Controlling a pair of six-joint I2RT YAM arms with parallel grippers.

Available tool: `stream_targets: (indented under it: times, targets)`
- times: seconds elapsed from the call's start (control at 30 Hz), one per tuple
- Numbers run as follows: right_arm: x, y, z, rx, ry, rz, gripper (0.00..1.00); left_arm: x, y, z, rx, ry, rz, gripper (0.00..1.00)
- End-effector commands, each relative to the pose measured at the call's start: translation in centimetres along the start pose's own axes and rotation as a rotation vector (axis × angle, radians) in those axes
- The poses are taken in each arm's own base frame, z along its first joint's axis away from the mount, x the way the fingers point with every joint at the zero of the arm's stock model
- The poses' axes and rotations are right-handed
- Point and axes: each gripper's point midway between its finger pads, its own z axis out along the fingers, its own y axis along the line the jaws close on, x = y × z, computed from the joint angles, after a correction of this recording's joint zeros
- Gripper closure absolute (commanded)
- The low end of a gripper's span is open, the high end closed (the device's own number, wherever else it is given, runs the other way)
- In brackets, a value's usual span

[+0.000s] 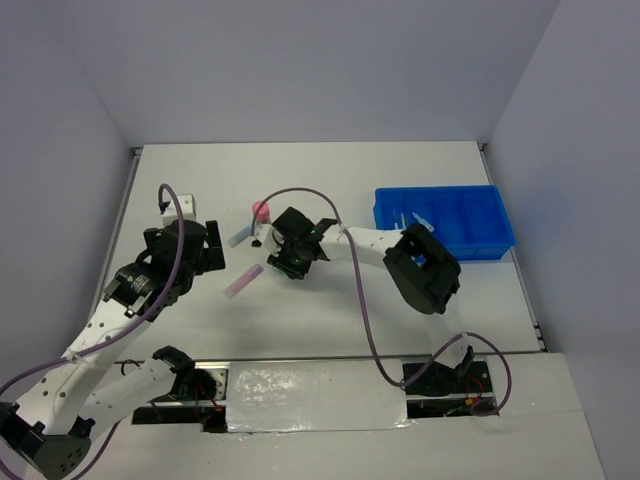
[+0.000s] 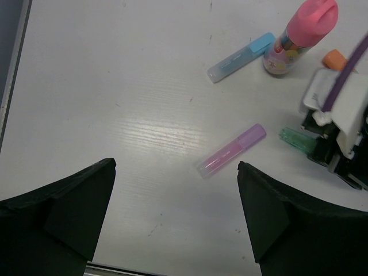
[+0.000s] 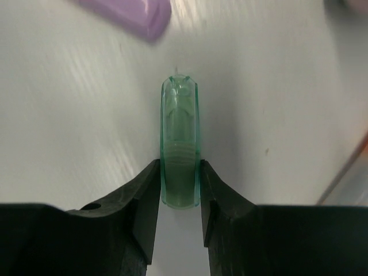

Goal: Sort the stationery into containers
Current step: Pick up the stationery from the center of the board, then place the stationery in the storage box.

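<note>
A: Right tool (image 3: pixel 180 172)?
B: Narrow, clamped on the green stick (image 3: pixel 180 144). Pads grip either side of its lower part, and the clear rounded end pokes out fwd. Can't tell if it's on the desk (image 2: pixel 115 86) or just off it.
A: Left tool (image 2: pixel 175 190)?
B: Wide, nothing betw. the fingers. It hangs over bare desk, left of the loose items.
A: What's loose?
B: Pink-lilac stick (image 2: pixel 232 150) lies flat on a diagonal, near the right tool, not touching. Blue stick (image 2: pixel 240 57) is flat too, further back, w/ its blue cap end just beside the bottle (image 2: pixel 299 37). Bottle's standing: pink cap, tan body. Orange bit (image 2: pixel 333 59) sits by the right arm's wrist, partly hidden.
A: Any brand or txt?
B: Bottle has a colourful printed band, but no words are legible. No readable marks on the sticks.
A: Tray (image 1: pixel 500 240)?
B: Blue w/ dividers, far right of the desk, well apart from the loose stuff. In the top view the right arm's elbow covers its near-left corner. There are a couple of pale things in the left compartments, too small to ID.
</note>
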Motion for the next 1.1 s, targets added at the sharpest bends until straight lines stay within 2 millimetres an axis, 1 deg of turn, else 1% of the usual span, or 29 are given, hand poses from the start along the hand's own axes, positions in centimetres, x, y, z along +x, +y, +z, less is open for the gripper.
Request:
stream_targets:
  times: [0.0,0.03,0.07,0.1,0.13,0.17,0.2,0.23,0.27,0.3,0.33,0.37,0.4,0.43,0.47,0.5,0.53,0.57,0.6,0.67,0.7,0.73,0.77,0.83,0.87,0.93,0.97,1.0,1.07]
  targets:
    - [-3.0,-1.1,-6.0,0.12,-0.172,0.07,0.85,-1.1,-0.3,-0.2,0.026,-0.046,-0.012,0.01]
    - [-4.1,-1.6,-7.3,0.151,-0.237,0.081,0.86,-1.1,-0.3,-0.2,0.026,-0.046,-0.012,0.01]
    - [-2.9,-1.3,-7.7,0.144,-0.238,0.099,0.86,-1.2,-0.3,-0.3,0.027,-0.047,-0.013,0.01]
    - [-3.9,-1.7,-10.5,0.166,-0.318,0.133,0.86,-1.2,-0.3,-0.3,0.028,-0.05,-0.015,0.01]
    - [-4.6,-2.2,-12.0,0.182,-0.382,0.147,0.86,-1.2,-0.3,-0.3,0.028,-0.05,-0.015,0.01]
    - [-3.1,-2.1,-12.3,0.186,-0.382,0.199,0.86,-1.3,-0.3,-0.3,0.03,-0.053,-0.017,0.01]
    - [-3.2,-3.8,-15.5,0.241,-0.453,0.239,0.86,-1.2,-0.3,-0.4,0.031,-0.053,-0.016,0.01]
    - [-2.7,-5.0,-16.9,0.275,-0.485,0.281,0.86,-1.2,-0.2,-0.4,0.03,-0.053,-0.017,0.01]
    - [-0.7,-5.8,-17.3,0.311,-0.474,0.358,0.85,-1.3,-0.3,-0.4,0.032,-0.054,-0.016,0.01]
    - [-0.2,-6.9,-19.5,0.354,-0.511,0.391,0.85,-1.3,-0.3,-0.4,0.035,-0.054,-0.017,0.01]
    - [2.2,-9.5,-20.8,0.425,-0.494,0.463,0.85,-1.3,-0.3,-0.5,0.037,-0.056,-0.017,0.01]
    - [4.0,-10.6,-21.3,0.471,-0.469,0.496,0.85,-1.3,-0.3,-0.5,0.041,-0.056,-0.016,0.01]
    - [5.5,-12.2,-22.4,0.554,-0.446,0.531,0.85,-1.3,-0.5,-0.6,0.05,-0.057,-0.016,0.01]
    - [8.2,-14.0,-23.2,0.626,-0.389,0.59,0.84,-1.3,-0.5,-0.6,0.055,-0.058,-0.015,0.01]
    - [9.2,-15.3,-24.2,0.682,-0.36,0.619,0.84,-1.3,-0.6,-0.6,0.056,-0.057,-0.014,0.01]
    - [10.8,-16.5,-24.1,0.721,-0.299,0.653,0.84,-1.3,-0.6,-0.5,0.057,-0.056,-0.014,0.01]
    - [13.1,-17.7,-24.6,0.804,-0.22,0.693,0.84,-1.3,-0.7,-0.5,0.062,-0.055,-0.013,0.01]
    - [14.5,-19.5,-26.0,0.873,-0.197,0.743,0.84,-1.3,-0.7,-0.5,0.063,-0.055,-0.011,0.01]
    - [16.1,-20.2,-25.4,0.891,-0.141,0.779,0.84,-1.3,-0.7,-0.6,0.064,-0.056,-0.013,0.01]
    - [18.5,-21.4,-25.9,0.936,-0.125,0.859,0.84,-1.3,-0.8,-0.7,0.079,-0.059,-0.014,0.01]
    - [18.9,-21.7,-26.1,0.94,-0.145,0.876,0.83,-1.3,-1.0,-0.8,0.09,-0.063,-0.011,0.01]
    - [18.3,-22.0,-26.0,0.915,-0.207,0.877,0.82,-1.4,-1.1,-0.8,0.098,-0.067,-0.011,0.01]
    - [19.1,-21.7,-25.6,0.91,-0.211,0.895,0.81,-1.4,-1.2,-0.9,0.107,-0.067,-0.013,0.01]
    - [20.0,-22.1,-26.2,0.94,-0.22,0.923,0.79,-1.4,-1.2,-1.0,0.111,-0.07,-0.014,0.01]
    - [20.6,-22.3,-25.9,0.943,-0.2,0.941,0.78,-1.4,-1.3,-1.0,0.116,-0.07,-0.013,0.01]
    - [22.0,-22.7,-26.1,0.963,-0.161,0.974,0.78,-1.3,-1.4,-1.0,0.118,-0.067,-0.01,0.01]
    - [22.0,-22.8,-25.7,0.943,-0.179,1.01,0.76,-1.3,-1.5,-0.9,0.122,-0.064,-0.009,0.01]
    - [22.1,-23.0,-25.6,0.93,-0.192,1.019,0.74,-1.3,-1.5,-0.9,0.123,-0.064,-0.008,0.01]
    - [21.9,-22.8,-24.7,0.88,-0.201,1.025,0.64,-1.3,-1.6,-0.9,0.127,-0.062,-0.004,0.01]
